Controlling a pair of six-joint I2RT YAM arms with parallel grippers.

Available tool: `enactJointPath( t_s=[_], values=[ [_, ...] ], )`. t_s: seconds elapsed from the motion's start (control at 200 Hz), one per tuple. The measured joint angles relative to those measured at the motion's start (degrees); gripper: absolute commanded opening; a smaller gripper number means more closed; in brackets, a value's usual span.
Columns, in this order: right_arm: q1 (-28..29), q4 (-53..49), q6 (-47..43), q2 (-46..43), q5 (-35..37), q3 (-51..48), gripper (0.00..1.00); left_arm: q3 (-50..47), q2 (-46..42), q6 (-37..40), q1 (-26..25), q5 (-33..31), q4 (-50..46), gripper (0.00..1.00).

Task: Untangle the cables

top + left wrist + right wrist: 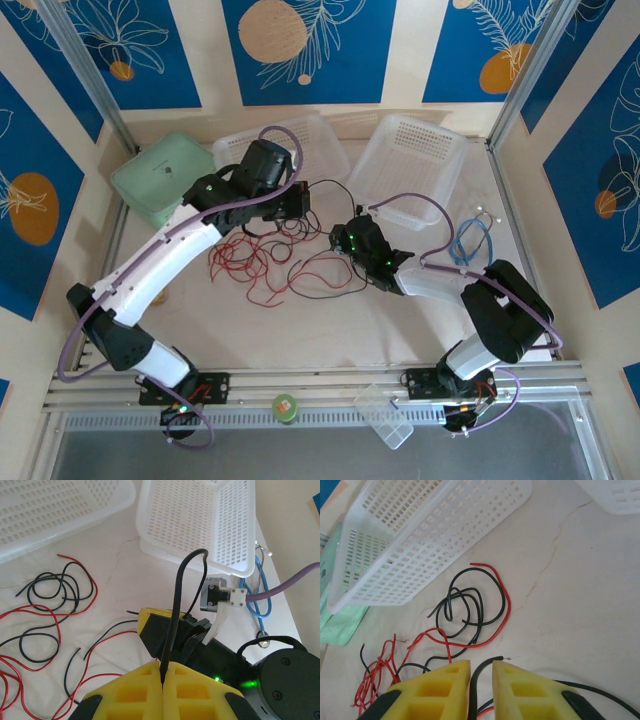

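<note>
I can't read any text, numbers or brands. Marking on the green disc (285, 407) is too small.

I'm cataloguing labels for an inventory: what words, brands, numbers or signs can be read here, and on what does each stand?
No text can be read.
green lidded box: faint marks on its lid, too small to read.
round green item on the near rail: a mark on top, too blurred to read.
white baskets, cables, wall panels: no text seen.
</note>
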Motion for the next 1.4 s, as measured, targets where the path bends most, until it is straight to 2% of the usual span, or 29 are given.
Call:
enactJointPath(
  t_s=[0.08, 0.215, 0.345, 0.58, 0.755, 0.96, 1.141, 1.236, 1.341, 1.401],
  values=[
    [-0.02, -0.96, -0.09, -0.07, 0.52, 0.00, 0.00, 0.00, -0.17, 0.00, 0.00, 0.00, -0.02, 0.00],
    [-0.50, -4.79, -1.46, -1.60, 2.51, 0.04, 0.00, 0.11, -0.46, 0.26, 0.00, -0.15, -1.07, 0.00],
    [-1.73, -11.74, -6.54, -6.82, 5.51, 0.94, 0.00, 1.77, -0.55, 2.89, 0.00, -2.54, -5.55, 0.00],
    [-3.28, -24.76, -25.94, -13.25, 13.29, 9.11, 0.00, 3.89, -0.55, 11.15, 0.00, -16.22, -14.03, 0.00],
    [-2.62, -30.53, -41.88, -13.07, 18.47, 12.11, 0.00, 3.82, -0.55, 19.21, -0.92, -26.62, -14.27, 0.00],
    [-2.34, -32.76, -54.84, -10.91, 24.20, 13.20, 0.00, 0.90, -0.52, 33.14, -5.81, -41.33, -7.10, 0.00],
    [-2.34, -33.03, -61.88, -8.48, 28.76, 15.06, 0.00, -5.95, -0.48, 50.29, -8.59, -54.66, 5.75, 0.00],
    [-2.34, -32.89, -64.46, -7.58, 30.42, 15.98, 0.00, -9.16, -0.37, 58.14, -8.72, -58.84, 12.55, 0.00],
    [-2.36, -33.09, -65.42, -7.28, 30.49, 16.96, 0.00, -9.86, -0.37, 63.17, -8.72, -60.35, 17.31, 0.00],
    [-2.51, -34.45, -64.63, -7.23, 29.09, 18.25, 0.15, -9.29, -0.37, 64.57, -8.61, -60.37, 18.95, 0.00]
  ],
)
